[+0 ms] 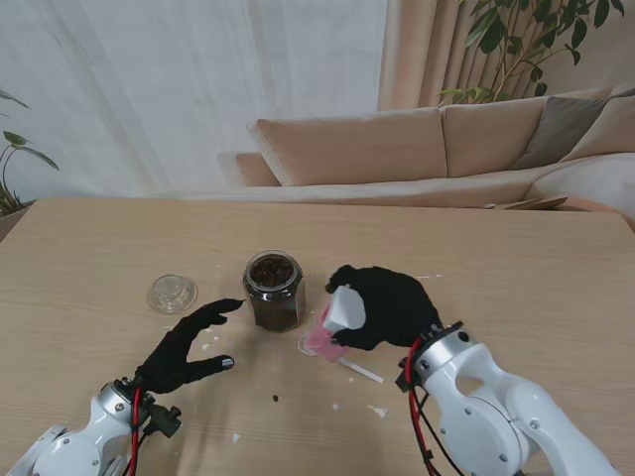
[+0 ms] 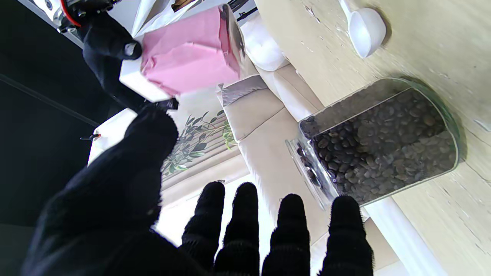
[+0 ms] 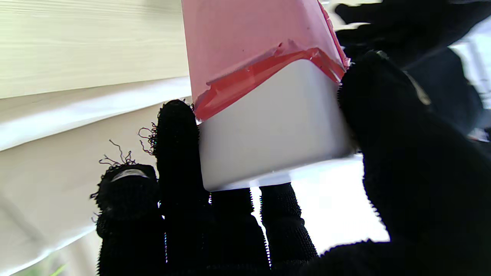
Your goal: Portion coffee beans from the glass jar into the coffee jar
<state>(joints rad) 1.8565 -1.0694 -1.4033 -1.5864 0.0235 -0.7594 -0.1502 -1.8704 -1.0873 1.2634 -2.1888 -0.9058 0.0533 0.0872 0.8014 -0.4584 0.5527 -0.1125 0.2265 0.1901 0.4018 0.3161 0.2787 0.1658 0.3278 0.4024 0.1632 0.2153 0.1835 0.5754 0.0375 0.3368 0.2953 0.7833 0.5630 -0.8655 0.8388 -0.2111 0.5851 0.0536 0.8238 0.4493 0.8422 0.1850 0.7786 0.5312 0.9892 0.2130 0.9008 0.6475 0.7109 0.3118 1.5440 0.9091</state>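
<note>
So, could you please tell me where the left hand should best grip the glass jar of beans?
Probably around the faceted side walls of the glass jar, below the open mouth, coming from its left, where the open left hand already is. It stands upright and nearly full, so a level side grip seems safest.

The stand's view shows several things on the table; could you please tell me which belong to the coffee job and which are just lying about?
Belonging to the job:
- glass jar of coffee beans, open
- pink and white coffee jar, held by the right hand
- white scoop on the table
- left hand, open beside the glass jar

Lying about:
- glass lid
- stray bean
- small white scraps
</note>
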